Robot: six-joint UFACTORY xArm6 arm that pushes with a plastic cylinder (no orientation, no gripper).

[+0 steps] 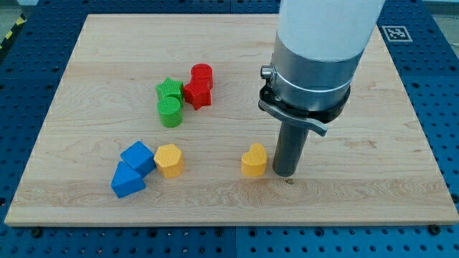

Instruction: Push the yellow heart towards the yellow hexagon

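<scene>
Our tip (285,174), a bare rod holding nothing, sits just off the small yellow heart-shaped block (254,160) on its right-edge side. The yellow hexagonal block (169,159) lies beyond, toward the wooden board's (373,179) left edge, so we'd judge a leftward push suits.

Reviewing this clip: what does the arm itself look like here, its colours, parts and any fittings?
The arm's lower section is a wide white cylinder, cut off by the view's top. Below it sits a silver-grey metal collar with a small bolt on the view's left side, then a dark clamp ring. A straight dark grey rod runs down to my tip. No cables or markings show.
</scene>
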